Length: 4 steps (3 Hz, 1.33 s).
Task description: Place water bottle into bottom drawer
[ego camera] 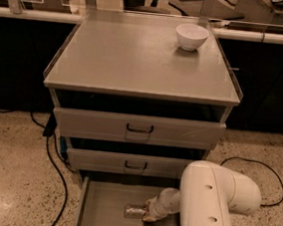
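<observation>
**Bottle down in the bottom drawer, claw at its end**

Nearest me, the white arm (207, 206) fills the lower right and reaches left into the open bottom drawer (103, 206). The claw (149, 211) sits low inside it, against the right end of the water bottle (133, 212). I cannot tell from here whether it is clamped on the bottle or apart.

The bottle lies on its side near the middle of the grey floor. I judge it light, thin-walled and crinkly (it will dent under a hard squeeze), and round enough to roll. The stiffer neck or the label band is the safer place to hold it.

Above are the middle drawer (135, 164) and the top drawer (139, 129). Farther back on the tabletop (136, 59), a white bowl (192, 36) stands near the far right corner.
</observation>
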Each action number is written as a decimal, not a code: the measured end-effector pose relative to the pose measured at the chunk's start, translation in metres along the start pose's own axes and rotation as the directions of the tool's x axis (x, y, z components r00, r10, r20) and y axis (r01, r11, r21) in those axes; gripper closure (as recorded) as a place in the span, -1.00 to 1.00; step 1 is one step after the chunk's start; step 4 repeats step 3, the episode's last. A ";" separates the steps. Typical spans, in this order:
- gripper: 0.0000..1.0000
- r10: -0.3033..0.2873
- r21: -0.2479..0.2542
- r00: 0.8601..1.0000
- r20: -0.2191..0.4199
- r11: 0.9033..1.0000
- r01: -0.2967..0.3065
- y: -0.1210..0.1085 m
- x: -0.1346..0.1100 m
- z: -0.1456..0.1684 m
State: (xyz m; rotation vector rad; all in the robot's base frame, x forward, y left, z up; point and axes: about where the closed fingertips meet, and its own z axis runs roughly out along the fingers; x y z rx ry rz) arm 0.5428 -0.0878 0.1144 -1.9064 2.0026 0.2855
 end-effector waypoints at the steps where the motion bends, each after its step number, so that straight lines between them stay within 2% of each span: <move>1: -0.88 0.000 0.000 1.000 0.000 1.000 0.000 0.000 0.000 0.000; 2: -1.00 0.000 0.000 1.000 0.000 1.000 0.000 0.000 0.000 0.000; 4: -1.00 0.000 0.000 1.000 0.000 1.000 0.000 0.000 0.000 0.000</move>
